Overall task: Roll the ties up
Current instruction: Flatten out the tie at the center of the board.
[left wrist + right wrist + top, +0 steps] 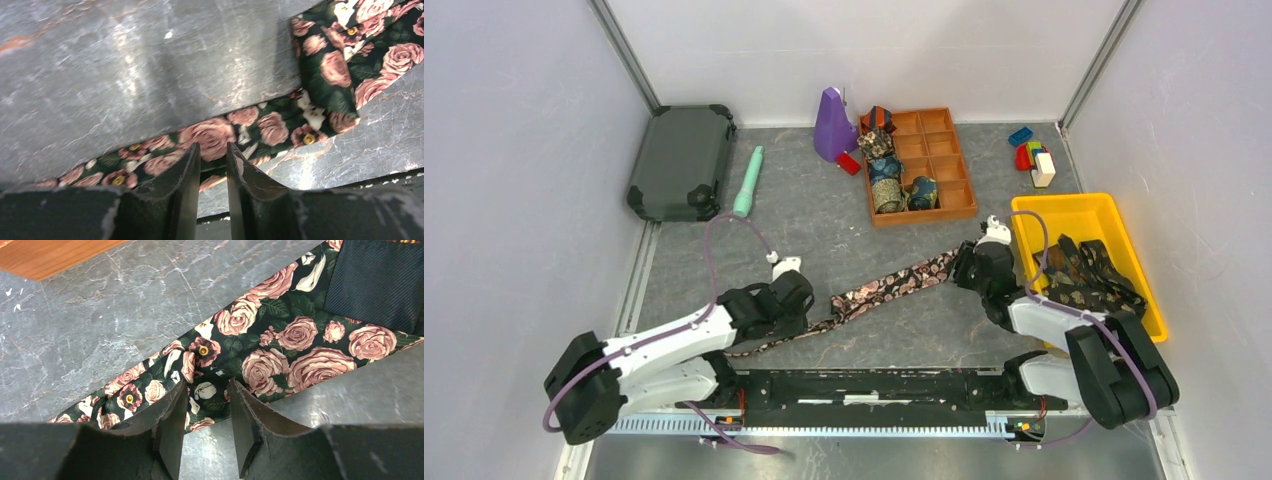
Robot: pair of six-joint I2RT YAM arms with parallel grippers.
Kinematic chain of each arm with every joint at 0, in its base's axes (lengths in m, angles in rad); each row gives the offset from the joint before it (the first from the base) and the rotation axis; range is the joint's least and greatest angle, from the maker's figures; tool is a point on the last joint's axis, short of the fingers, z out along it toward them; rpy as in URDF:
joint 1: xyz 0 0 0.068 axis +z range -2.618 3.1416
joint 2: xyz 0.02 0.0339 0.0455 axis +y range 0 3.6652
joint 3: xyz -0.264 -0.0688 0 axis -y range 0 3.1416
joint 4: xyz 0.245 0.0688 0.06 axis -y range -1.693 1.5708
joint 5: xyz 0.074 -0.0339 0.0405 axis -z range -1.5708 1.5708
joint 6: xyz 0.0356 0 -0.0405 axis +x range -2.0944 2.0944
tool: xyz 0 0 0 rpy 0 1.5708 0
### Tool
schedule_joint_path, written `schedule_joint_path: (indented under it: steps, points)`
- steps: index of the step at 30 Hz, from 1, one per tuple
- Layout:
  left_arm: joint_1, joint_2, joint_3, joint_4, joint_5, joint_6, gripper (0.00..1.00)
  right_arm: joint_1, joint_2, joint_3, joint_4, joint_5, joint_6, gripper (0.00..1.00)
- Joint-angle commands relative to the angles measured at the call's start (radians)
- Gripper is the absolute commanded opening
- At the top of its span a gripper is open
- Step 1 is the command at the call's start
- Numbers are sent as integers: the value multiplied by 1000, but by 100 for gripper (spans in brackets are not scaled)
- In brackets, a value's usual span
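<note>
The grey marbled table [824, 230] is carrying a rose-patterned tie [894, 283] lying stretched diagonally, a wooden compartment tray [954, 190], a yellow bin [1064, 212], a dark grey case [680, 160], a mint flashlight [748, 182], a purple object [832, 125] and coloured toy blocks [1032, 157] sitting near the back right corner.

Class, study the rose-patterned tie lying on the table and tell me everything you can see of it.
The tie is a long, narrow strip of dark woven-looking fabric printed with pink roses. It lies unrolled and flat on the grey table, running diagonally between both arms, with a fold near its middle. The left hand and the right hand are each part open just above it.
</note>
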Motion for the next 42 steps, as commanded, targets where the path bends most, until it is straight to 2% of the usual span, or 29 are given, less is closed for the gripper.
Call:
schedule_joint_path:
  steps: [1, 3, 8, 12, 15, 20, 25, 30, 37, 42]
  points:
    - [2, -138, -20, -125, -113, -121, 32, -6, -36, -69, -215, 92, 13, 44]
    - [2, -199, -15, -155, -131, -148, 32, -6, -75, -66, -240, 103, 4, 44]
    - [-2, -310, 40, -108, -56, -101, 42, -5, -156, -1, -321, 56, -53, 48]
    - [-21, -249, 113, -54, 35, -13, 57, 18, -219, 54, -397, 47, -90, 52]
    - [-58, -173, 155, -23, 44, 27, 63, 49, -256, 89, -439, 74, -104, 54]
    - [-149, -38, 237, 19, 23, 34, 60, 83, -268, 137, -470, 90, -120, 55]
    - [-251, 97, 297, 22, -36, 53, 58, 172, -250, 156, -433, 49, -122, 55]
    - [-272, 183, 285, 65, -79, 69, 58, 306, -193, 172, -366, 37, -110, 54]
    - [-277, 279, 290, 86, -167, 121, 52, 446, -105, 221, -290, 18, -102, 52]
    - [-276, 316, 309, 35, -199, 202, 57, 519, -36, 261, -253, 5, -89, 51]
